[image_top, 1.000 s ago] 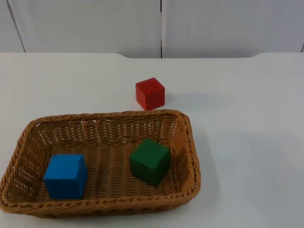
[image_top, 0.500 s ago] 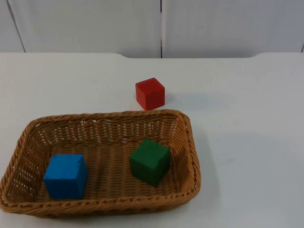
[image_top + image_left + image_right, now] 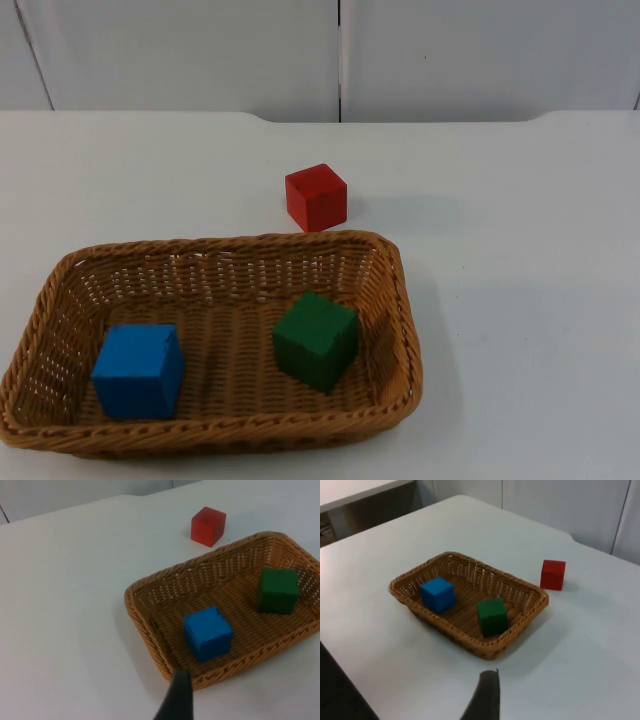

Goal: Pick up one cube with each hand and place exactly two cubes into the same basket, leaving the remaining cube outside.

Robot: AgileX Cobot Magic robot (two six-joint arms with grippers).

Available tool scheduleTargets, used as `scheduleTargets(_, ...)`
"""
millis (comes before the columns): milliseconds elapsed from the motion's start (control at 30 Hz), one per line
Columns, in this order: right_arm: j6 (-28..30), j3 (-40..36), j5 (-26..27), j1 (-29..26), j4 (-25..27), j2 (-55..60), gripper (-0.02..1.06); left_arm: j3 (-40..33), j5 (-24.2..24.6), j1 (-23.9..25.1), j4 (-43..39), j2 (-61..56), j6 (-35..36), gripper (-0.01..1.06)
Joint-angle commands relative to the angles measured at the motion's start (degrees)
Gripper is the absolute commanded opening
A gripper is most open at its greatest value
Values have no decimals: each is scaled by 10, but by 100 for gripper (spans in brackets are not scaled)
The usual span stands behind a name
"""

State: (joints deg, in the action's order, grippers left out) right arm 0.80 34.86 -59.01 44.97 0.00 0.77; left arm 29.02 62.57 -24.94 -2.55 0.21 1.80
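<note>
A wicker basket [image 3: 405, 300] lies at the front left of the table. Inside it rest a blue cube [image 3: 138, 370] on the left and a green cube [image 3: 316, 340] on the right, apart from each other. A red cube [image 3: 316, 197] stands on the table just behind the basket's back rim, outside it. My left gripper [image 3: 175, 702] is drawn back high over the table, off the basket [image 3: 137, 610] corner nearest the blue cube [image 3: 207, 632]. My right gripper [image 3: 485, 695] moves high as well, away from the basket [image 3: 400, 587] and its green cube [image 3: 492, 616]. Neither holds a cube.
The white table top runs wide to the right of the basket and behind the red cube [image 3: 553, 574] up to the grey partition wall [image 3: 340, 55]. In the right wrist view a dark drop lies beyond the table's edge [image 3: 340, 680].
</note>
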Motion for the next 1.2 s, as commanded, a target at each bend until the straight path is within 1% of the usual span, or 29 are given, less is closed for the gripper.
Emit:
scheduleTargets(0, -1, -16, -4, 3, 0, -8, 75, -7, -9, -3, 0, -2, 2, 73)
scheduleTargets(67, -1, -26, -4, 3, 0, -8, 75, -7, -9, -3, 1, -2, 2, 73)
scheduleTargets(267, -3, -53, -27, 3, 0, -8, 75, -7, -9, -3, 1, -2, 2, 73)
scheduleTargets(833, -4, -53, -28, 3, 0, -8, 75, -7, -9, -3, 1, -2, 2, 73)
scheduleTargets(867, -4, -53, -28, 3, 0, -8, 75, -7, -9, -3, 1, -2, 2, 74)
scheduleTargets(900, -4, -53, -28, 3, 0, -8, 77, -7, -9, -3, 1, -2, 2, 77)
scheduleTargets(933, -4, -53, -28, 3, 0, -8, 77, -7, -9, -3, 1, -2, 2, 77)
scheduleTargets(1000, -4, -53, -28, 3, 0, -8, 85, -7, -9, -3, 1, -2, 2, 87)
scheduleTargets(1033, -4, -53, -28, 3, 0, -8, 92, -7, -9, -3, 1, -2, 2, 96)
scheduleTargets(1067, -4, -53, -28, 3, 0, -8, 98, -7, -9, -3, 1, -2, 2, 102)
scheduleTargets(1100, -4, -53, -28, 3, 0, -8, 104, -7, -9, -3, 1, -2, 2, 103)
scheduleTargets(1167, -4, -53, -28, 3, 0, -8, 105, -7, -9, -3, 1, -2, 2, 105)
